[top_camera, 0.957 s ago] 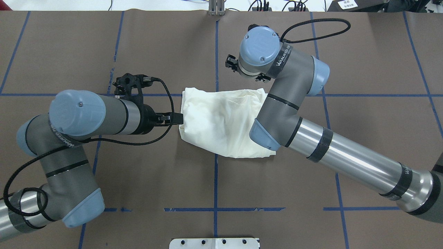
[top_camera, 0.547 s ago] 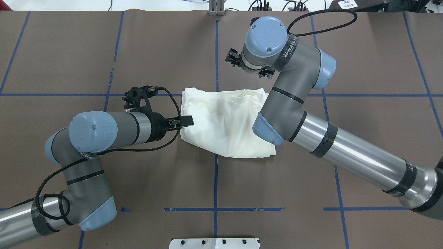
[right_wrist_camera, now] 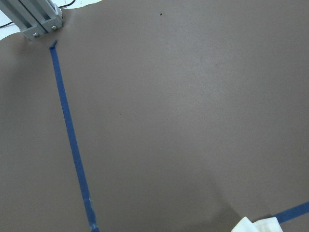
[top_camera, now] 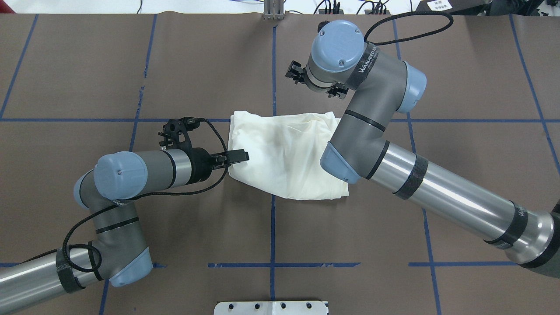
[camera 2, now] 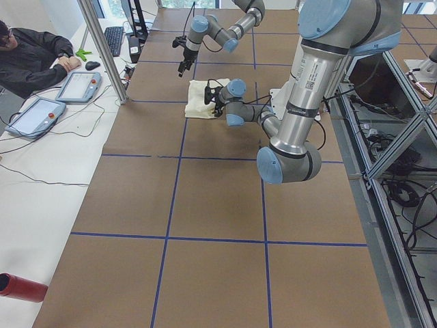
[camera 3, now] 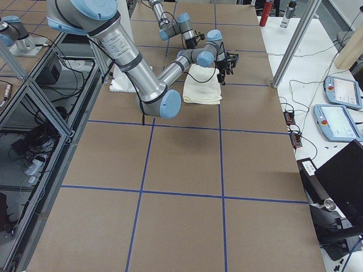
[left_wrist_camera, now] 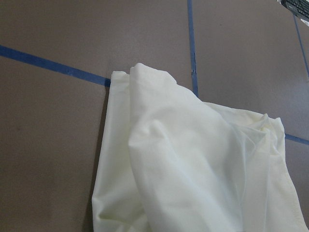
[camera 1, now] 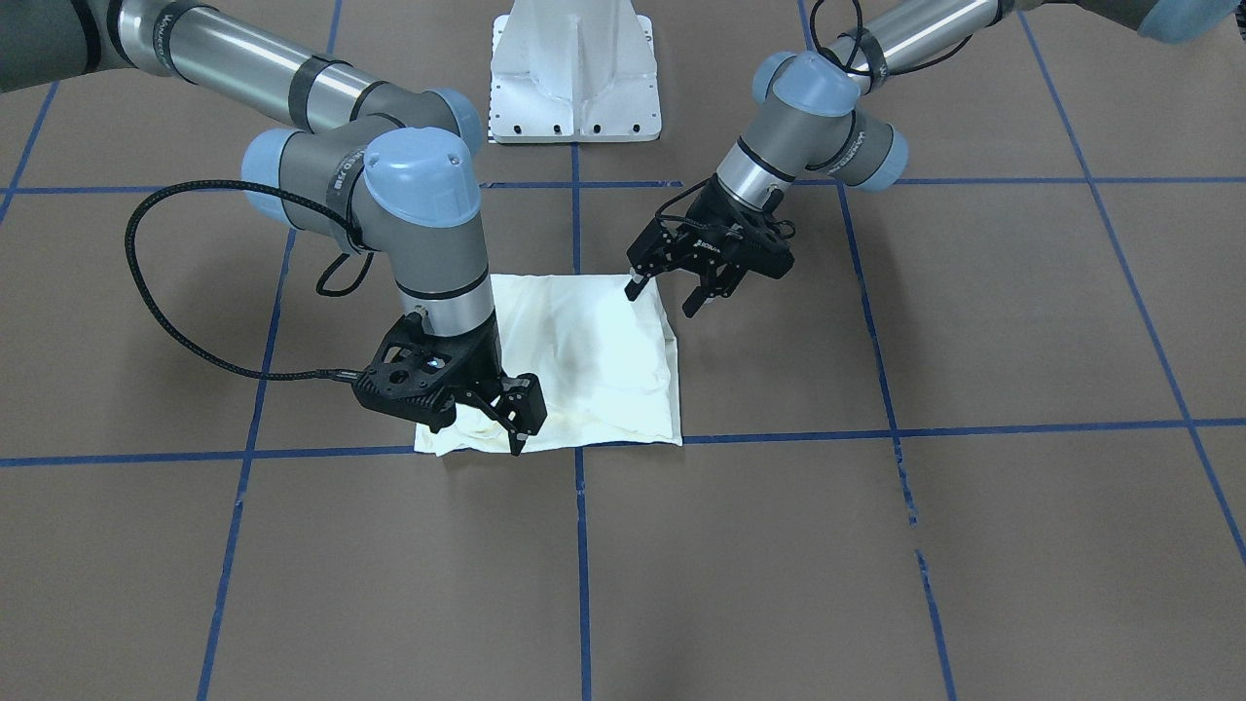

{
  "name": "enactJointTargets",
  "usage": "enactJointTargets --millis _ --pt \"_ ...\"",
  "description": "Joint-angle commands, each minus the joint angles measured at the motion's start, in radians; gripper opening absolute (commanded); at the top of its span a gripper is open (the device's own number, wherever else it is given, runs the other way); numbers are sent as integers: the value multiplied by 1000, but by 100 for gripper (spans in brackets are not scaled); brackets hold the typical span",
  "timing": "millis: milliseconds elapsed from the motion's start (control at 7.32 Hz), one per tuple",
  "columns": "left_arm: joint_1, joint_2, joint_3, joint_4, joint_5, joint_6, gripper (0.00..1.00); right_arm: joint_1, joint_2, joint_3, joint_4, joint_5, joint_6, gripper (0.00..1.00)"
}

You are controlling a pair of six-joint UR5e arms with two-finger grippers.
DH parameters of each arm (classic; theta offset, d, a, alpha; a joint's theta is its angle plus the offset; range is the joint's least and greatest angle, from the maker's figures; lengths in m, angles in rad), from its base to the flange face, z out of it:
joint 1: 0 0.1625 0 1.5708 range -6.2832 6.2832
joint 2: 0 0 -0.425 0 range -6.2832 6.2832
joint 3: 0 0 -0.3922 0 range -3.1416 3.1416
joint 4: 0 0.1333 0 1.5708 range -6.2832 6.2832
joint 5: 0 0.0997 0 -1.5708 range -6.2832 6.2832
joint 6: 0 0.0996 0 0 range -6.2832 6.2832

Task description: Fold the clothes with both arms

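Shirt folded, long axis left–right — left end effector, right end effector both spread, empty.

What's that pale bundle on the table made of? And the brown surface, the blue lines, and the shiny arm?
The shirt looks like thin, matte cream fabric: soft folds and wrinkles. The table cover seems to be dull brown paper or card, with faint sheet edges. The blue lines look like tape, chipped in places. The right arm looks like brushed metal, judging by its bright glare streak.
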Motion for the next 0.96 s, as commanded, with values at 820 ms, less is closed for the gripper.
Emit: enactJointTargets --millis 820 --pt "60 -40 99 -214 22 3 99 1 -9 2 3 -2 -2 100"
